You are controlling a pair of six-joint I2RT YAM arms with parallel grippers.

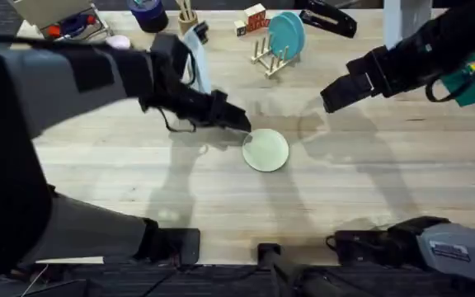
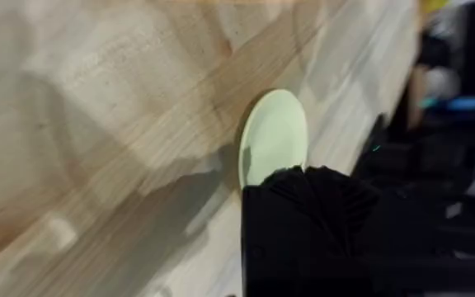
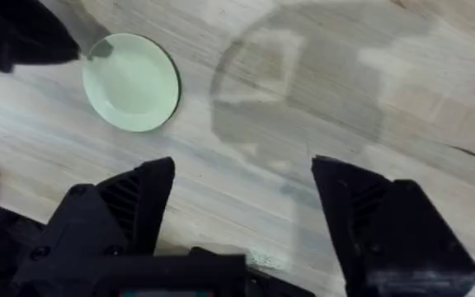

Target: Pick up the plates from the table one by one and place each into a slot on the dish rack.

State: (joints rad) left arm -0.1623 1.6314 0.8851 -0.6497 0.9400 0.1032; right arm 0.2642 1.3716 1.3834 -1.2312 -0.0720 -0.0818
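Cream-yellow plate (image 1: pixel 265 151): lies flat on the table (image 1: pixel 369 190), near the middle, well apart from the dish rack (image 1: pixel 271 58).
Turquoise plate (image 1: pixel 287 33): already stands upright between the rack's dowel pegs at the far side of the table.
Left gripper (image 1: pixel 242 125): reaches across to the cream-yellow plate's far-left rim; the tip sits at the edge, seemingly touching it. The left wrist view hides the fingers behind the gripper body, but the jaws are shut.
Right gripper (image 3: pixel 242 194): hovers above bare wood, jaws spread wide, holding nothing; the plate lies off to one side of it.
Step in hand: judged to be the pick of the second plate by its rim.
Method advised: a flat plate gives little to pinch, so one finger should slide under the rim and the other close on top before lifting.
Caution: pushing sideways may merely skate the plate along the planks.
Placement note: choose a free slot beside the turquoise plate.
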